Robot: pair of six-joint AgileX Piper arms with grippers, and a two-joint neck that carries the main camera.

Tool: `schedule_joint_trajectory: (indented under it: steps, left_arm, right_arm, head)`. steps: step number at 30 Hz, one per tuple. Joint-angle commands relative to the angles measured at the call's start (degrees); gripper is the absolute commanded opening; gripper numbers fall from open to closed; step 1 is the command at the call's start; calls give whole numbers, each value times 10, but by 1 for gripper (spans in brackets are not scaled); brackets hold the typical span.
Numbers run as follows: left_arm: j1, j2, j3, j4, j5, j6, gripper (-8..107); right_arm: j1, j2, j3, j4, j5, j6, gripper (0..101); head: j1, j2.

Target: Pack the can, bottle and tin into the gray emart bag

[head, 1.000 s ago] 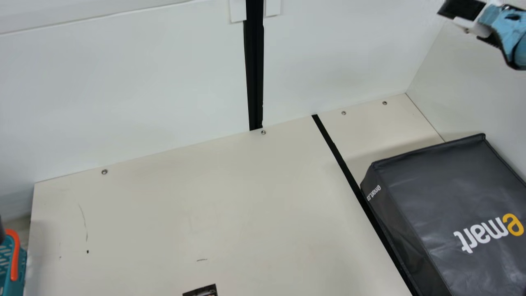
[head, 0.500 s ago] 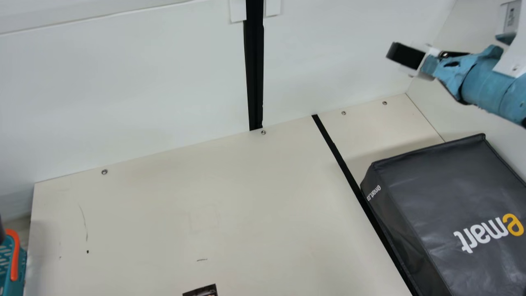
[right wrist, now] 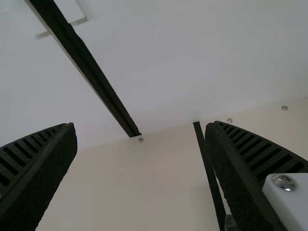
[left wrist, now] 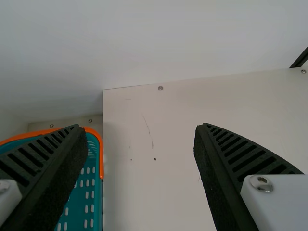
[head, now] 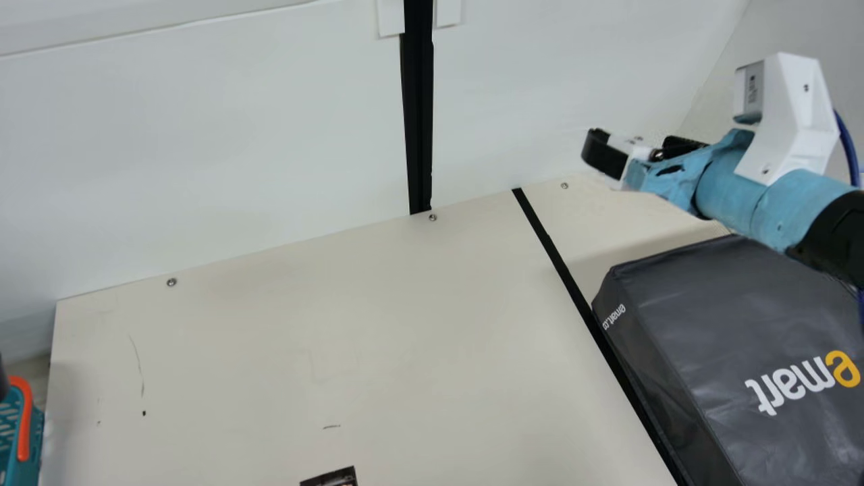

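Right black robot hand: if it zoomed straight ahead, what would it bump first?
Probably the flat white back wall, low down; depth is unclear, so the right hand might meet the cream table first.

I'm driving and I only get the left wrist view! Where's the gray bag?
Observer: The bag lies on the table, at the main view's right.
Operator: Ooh! Is the other gripper holding anything?
Observer: No, the right gripper is open, with nothing between its fingers.
Operator: Is there something else on the table that I can't see?
Observer: Yes, a dark thing pokes in at the main view's bottom edge. Too little of it shows to tell what it is.
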Motion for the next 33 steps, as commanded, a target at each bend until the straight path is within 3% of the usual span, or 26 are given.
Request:
schedule_joint_trajectory:
  steps: [1, 15, 23, 24, 33]
  left_arm:
    - [0, 0, 0, 0, 0, 0, 90]
    - [0, 0, 0, 0, 0, 0, 90]
    - [0, 0, 0, 0, 0, 0, 90]
    - [0, 0, 0, 0, 0, 0, 90]
    - [0, 0, 0, 0, 0, 0, 90]
  right_arm:
    - [16, -7, 16, -14, -13, 3, 91]
    - [110, -64, 120, -133, -95, 40, 91]
    - [151, -81, 151, -209, -111, 94, 91]
    - [148, -81, 150, -193, -110, 83, 91]
    - [151, -81, 151, -208, -112, 95, 91]
  head:
    - [-13, -1]
    - [-13, -1]
    - [-13, -1]
    - [-13, -1]
    - [-13, -1]
